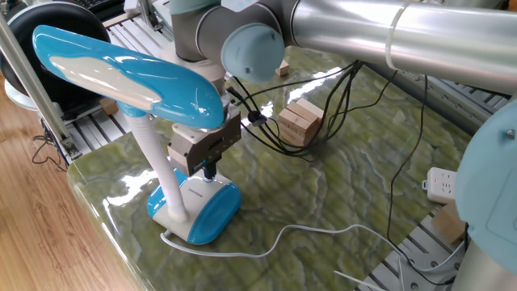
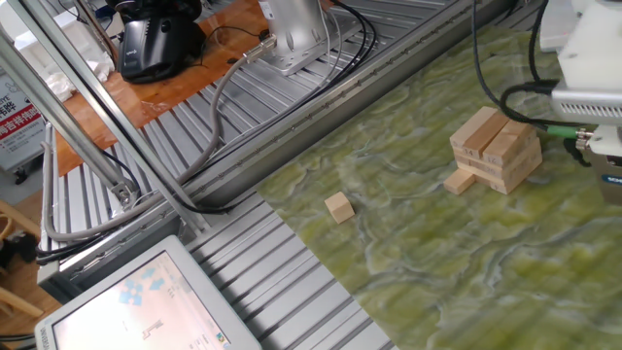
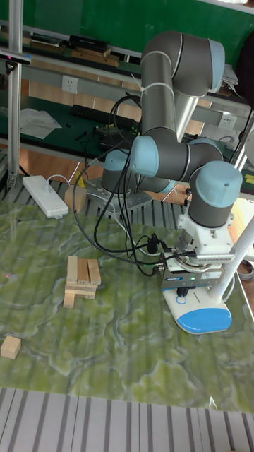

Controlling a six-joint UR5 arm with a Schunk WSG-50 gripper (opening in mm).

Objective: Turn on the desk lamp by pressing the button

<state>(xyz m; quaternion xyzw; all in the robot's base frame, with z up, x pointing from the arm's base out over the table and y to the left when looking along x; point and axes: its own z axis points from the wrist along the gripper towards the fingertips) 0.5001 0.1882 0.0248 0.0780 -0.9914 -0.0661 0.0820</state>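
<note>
The desk lamp stands at the table's left corner, its blue-and-white oval head on a white neck over the rounded base. In the tall fixed view the base shows the button, a small ring-outlined disc. My gripper points down at the top of the base, under the lamp head. Its two dark fingers meet in a single tip that rests right at the button's spot. In one fixed view the tip hides the button. In the other fixed view only the gripper's body shows, at the right edge.
A stack of wooden blocks sits behind the lamp, with a small loose block farther off. The lamp's white cord trails across the mat. A power strip lies at the right. The table edge is close to the base.
</note>
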